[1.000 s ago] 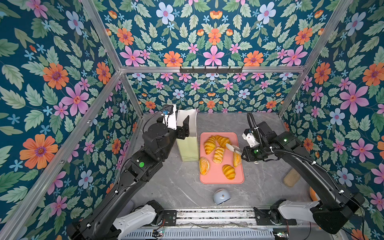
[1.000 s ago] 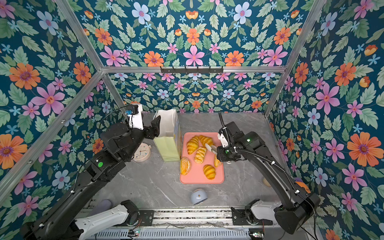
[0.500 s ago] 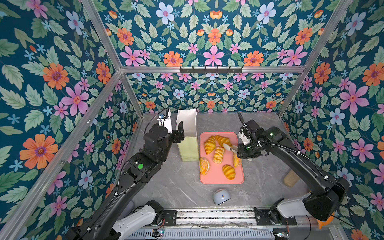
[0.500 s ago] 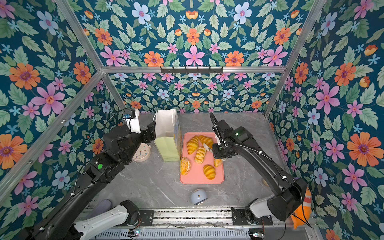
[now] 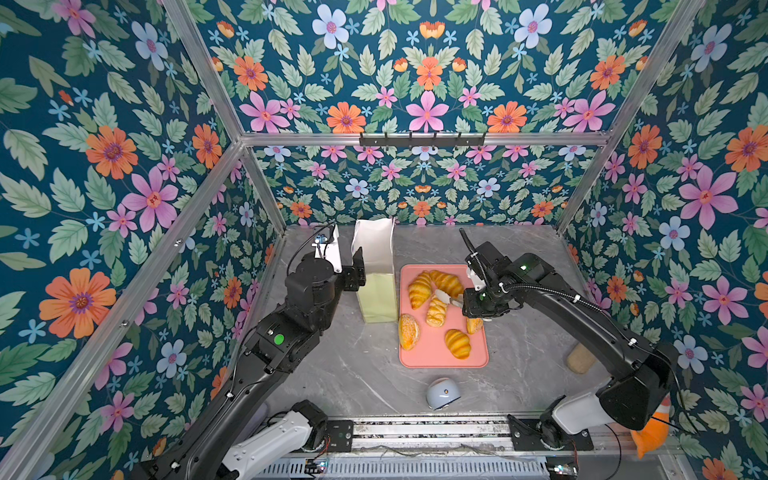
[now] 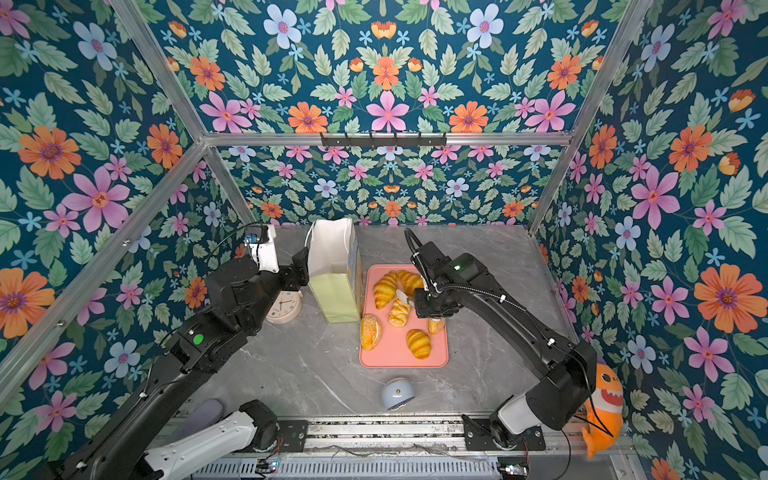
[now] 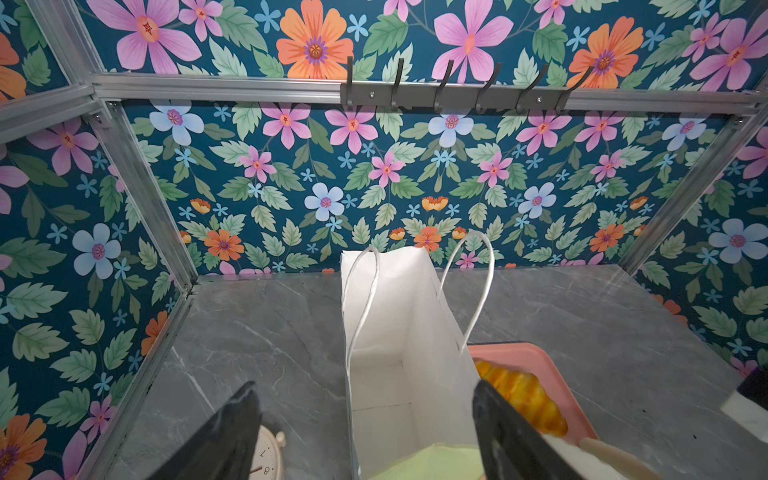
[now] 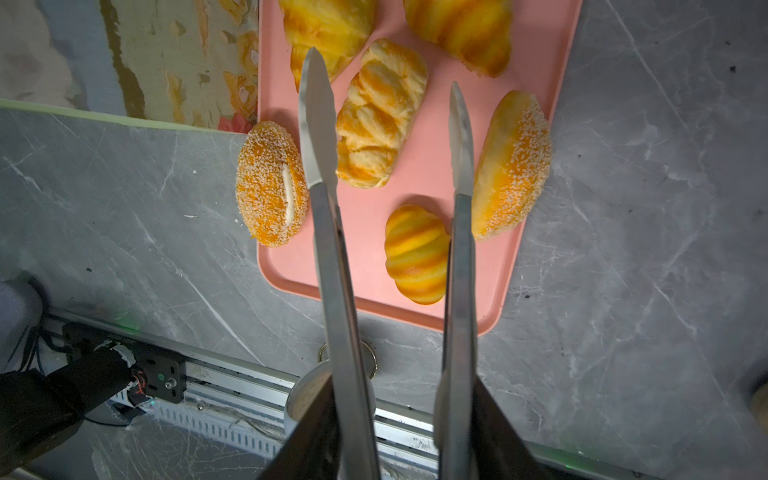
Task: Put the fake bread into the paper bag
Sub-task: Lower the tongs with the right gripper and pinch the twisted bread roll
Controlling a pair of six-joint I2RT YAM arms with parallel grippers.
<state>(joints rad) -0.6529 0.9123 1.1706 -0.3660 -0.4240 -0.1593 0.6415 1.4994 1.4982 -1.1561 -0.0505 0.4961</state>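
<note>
**Tongs poised over the plaited roll, bag empty**

The right gripper (image 8: 395, 419) has its jaws clenched on a pair of tongs (image 8: 318, 137). The blades stand apart on either side of the plaited roll (image 8: 380, 116); whether the tips touch the tray (image 8: 286, 270) is hard to tell.

To do this well, lower until the blades flank the roll's middle, squeeze gently, then lift straight up.

All six pieces of bread (image 5: 436, 309) lie on the tray mid-counter. The paper bag (image 5: 376, 291) stands just beside the tray, toward the counter's back edge. The left gripper (image 7: 363, 388) has its jaws released and wide at the bag's near end.

Only the right wrist view shows the blades straddling the roll. Only the left wrist view shows the bag's bare inside.
</note>
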